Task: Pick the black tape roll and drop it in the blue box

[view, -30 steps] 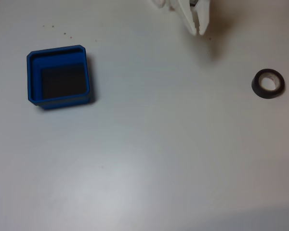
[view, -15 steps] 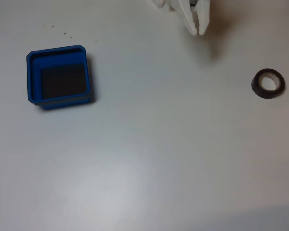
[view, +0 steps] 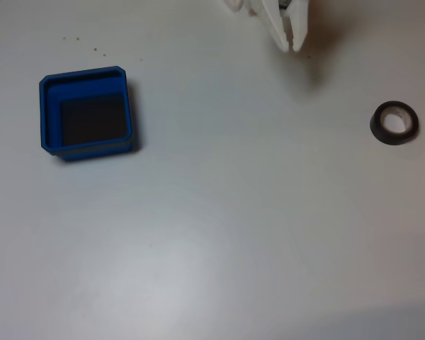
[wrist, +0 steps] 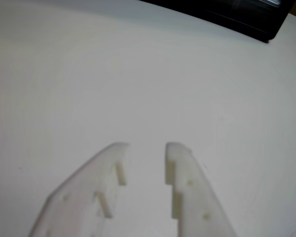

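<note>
Nothing has shifted since a second ago. On the fixed view's left sits the blue box (view: 86, 113); the white claw (view: 292, 44) hangs at top centre; the black tape roll (view: 394, 123) lies far right on the counter (view: 219, 234). Wrist view alone reveals the claw (wrist: 147, 147) parted — empty.

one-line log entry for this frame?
phase: pre-grasp | gripper: open, empty, above table | black tape roll: on table, right in fixed view | blue box: left, empty
</note>
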### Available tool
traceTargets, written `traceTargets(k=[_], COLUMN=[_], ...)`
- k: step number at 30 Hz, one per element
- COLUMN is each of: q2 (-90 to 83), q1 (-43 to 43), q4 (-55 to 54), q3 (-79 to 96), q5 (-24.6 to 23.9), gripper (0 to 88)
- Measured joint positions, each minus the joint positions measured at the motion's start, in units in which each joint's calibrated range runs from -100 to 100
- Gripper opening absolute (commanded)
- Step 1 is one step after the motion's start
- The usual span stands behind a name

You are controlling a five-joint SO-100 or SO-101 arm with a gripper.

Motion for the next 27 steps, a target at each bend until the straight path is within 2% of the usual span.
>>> traceTargets(k=[12,16,24,27], q2=[0.0,0.0,0.0,0.0], q1=[-1.7,-8.5,-29.1,-33.7], q4=[0.0,0.0,0.0,0.0], q3=[0.0,0.0,0.0,0.0], q5=[0.0,0.0,0.0,0.0], gripper=[0.7,0.7,0.7,0.7])
